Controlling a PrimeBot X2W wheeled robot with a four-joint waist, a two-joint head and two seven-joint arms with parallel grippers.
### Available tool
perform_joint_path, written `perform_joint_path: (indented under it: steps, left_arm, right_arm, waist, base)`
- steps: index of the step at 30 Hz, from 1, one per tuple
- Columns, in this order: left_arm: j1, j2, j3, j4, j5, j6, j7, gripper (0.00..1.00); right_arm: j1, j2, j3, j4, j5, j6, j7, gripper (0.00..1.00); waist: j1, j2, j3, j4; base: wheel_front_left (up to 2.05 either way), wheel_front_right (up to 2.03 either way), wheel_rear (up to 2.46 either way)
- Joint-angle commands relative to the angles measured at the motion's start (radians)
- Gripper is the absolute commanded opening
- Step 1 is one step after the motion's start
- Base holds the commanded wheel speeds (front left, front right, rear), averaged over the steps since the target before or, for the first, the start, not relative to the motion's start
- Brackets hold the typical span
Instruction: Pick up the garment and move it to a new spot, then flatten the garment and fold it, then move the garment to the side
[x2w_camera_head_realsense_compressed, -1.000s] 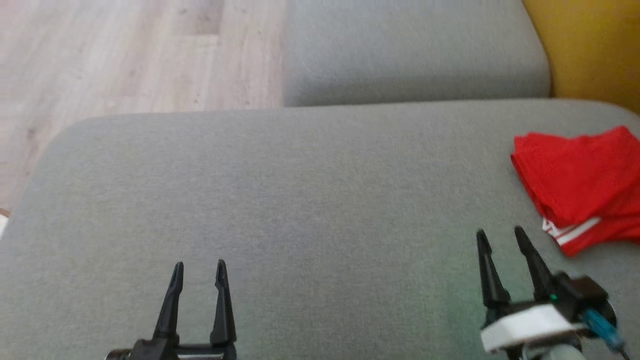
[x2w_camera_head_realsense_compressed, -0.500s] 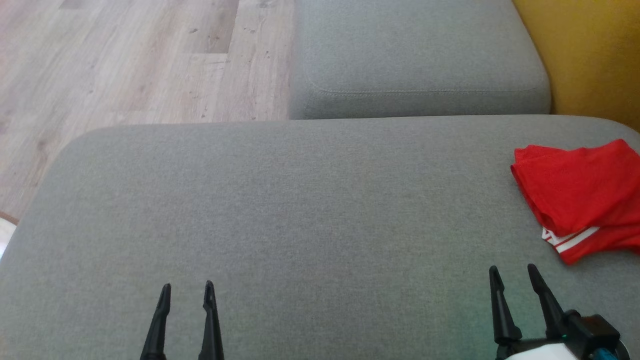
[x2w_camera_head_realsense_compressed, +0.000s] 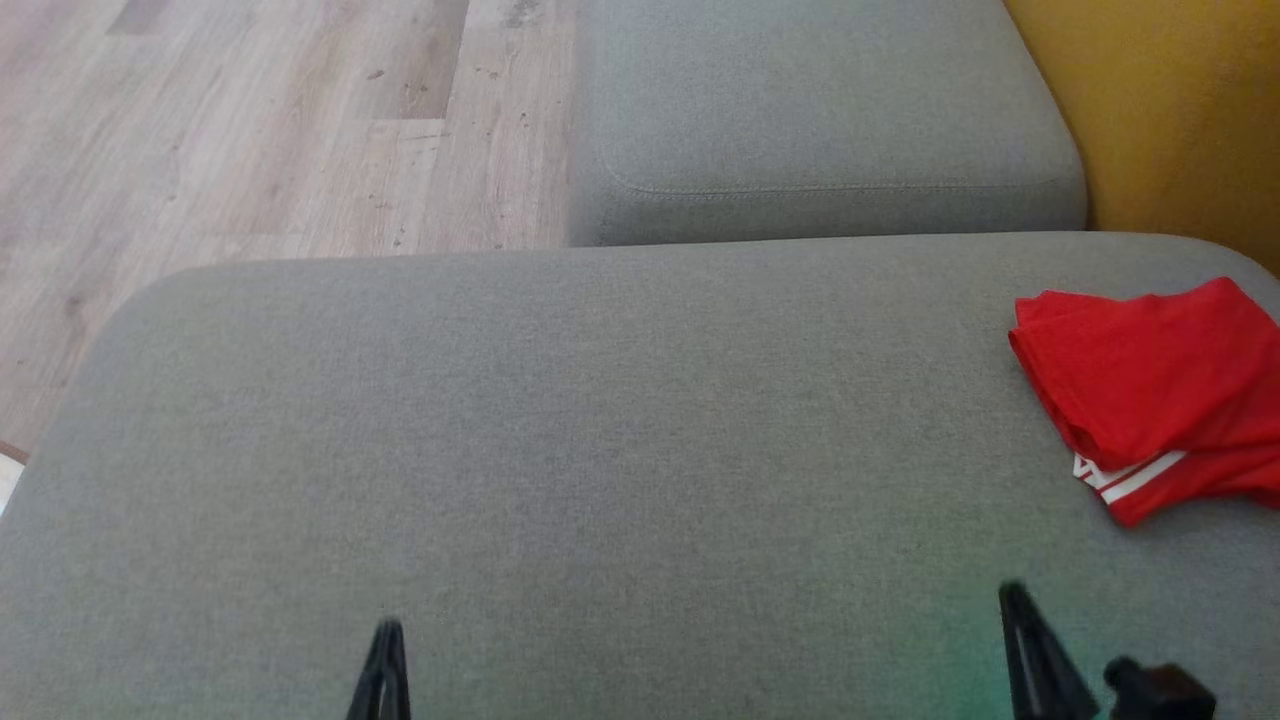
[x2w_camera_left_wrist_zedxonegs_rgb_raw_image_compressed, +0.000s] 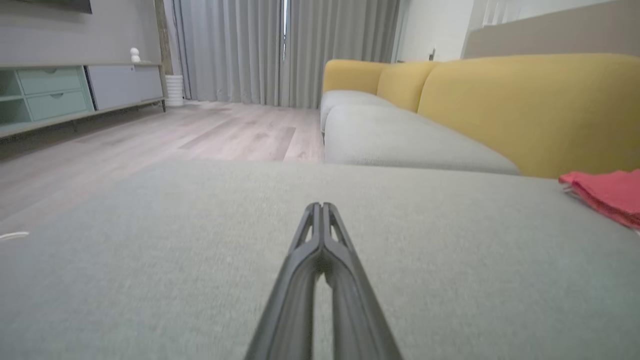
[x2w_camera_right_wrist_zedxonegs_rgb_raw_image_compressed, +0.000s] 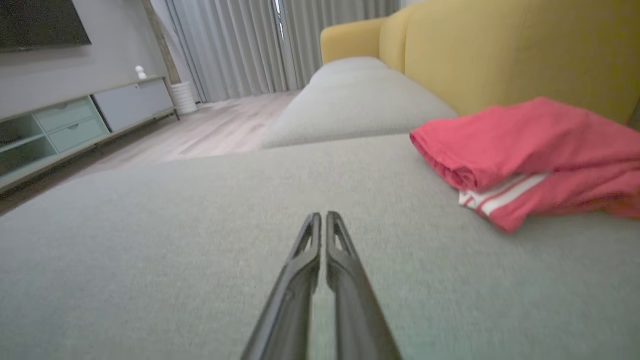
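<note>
The garment (x2w_camera_head_realsense_compressed: 1150, 385), red with white stripes, lies folded at the right edge of the grey seat cushion (x2w_camera_head_realsense_compressed: 600, 450). It also appears in the right wrist view, garment (x2w_camera_right_wrist_zedxonegs_rgb_raw_image_compressed: 530, 155), and at the far right of the left wrist view, garment (x2w_camera_left_wrist_zedxonegs_rgb_raw_image_compressed: 607, 195). My left gripper (x2w_camera_head_realsense_compressed: 388, 640) is low at the cushion's front, shut, with nothing in it; its closed tips show as left gripper (x2w_camera_left_wrist_zedxonegs_rgb_raw_image_compressed: 321, 206). My right gripper (x2w_camera_head_realsense_compressed: 1012, 597) sits near the front right, shut and empty, well short of the garment; its tips meet at right gripper (x2w_camera_right_wrist_zedxonegs_rgb_raw_image_compressed: 321, 216).
A second grey cushion (x2w_camera_head_realsense_compressed: 820, 110) lies beyond the first. The yellow sofa back (x2w_camera_head_realsense_compressed: 1180, 110) rises on the right. Wooden floor (x2w_camera_head_realsense_compressed: 250, 130) stretches to the left, with a low cabinet (x2w_camera_left_wrist_zedxonegs_rgb_raw_image_compressed: 75, 92) and curtains (x2w_camera_left_wrist_zedxonegs_rgb_raw_image_compressed: 280, 50) farther off.
Both grippers have gone from open to shut and pulled back toward the bottom edge of the head view. The head camera shifted slightly. The garment has not moved.
</note>
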Motion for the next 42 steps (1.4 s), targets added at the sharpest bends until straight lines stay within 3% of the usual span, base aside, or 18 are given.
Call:
perform_joint_path:
  steps: [1, 42]
  left_arm:
    - [0.0, 0.0, 0.0, -0.001, -0.001, 0.0, 0.0, 0.0]
    - [-0.122, 0.022, 0.065, 0.05, -0.485, -0.064, 0.091, 0.0]
  right_arm:
    - [0.0, 0.0, 0.0, -0.001, 0.001, 0.0, 0.0, 0.0]
    - [-0.104, -0.02, -0.023, 0.0, 0.483, 0.002, 0.095, 0.0]
  waist:
    - [0.0, -0.0001, 0.0, 0.0]
    - [0.0, -0.0001, 0.036, -0.02]
  base:
    - [0.0, 0.0, 0.0]
    - [0.0, 0.0, 0.0]
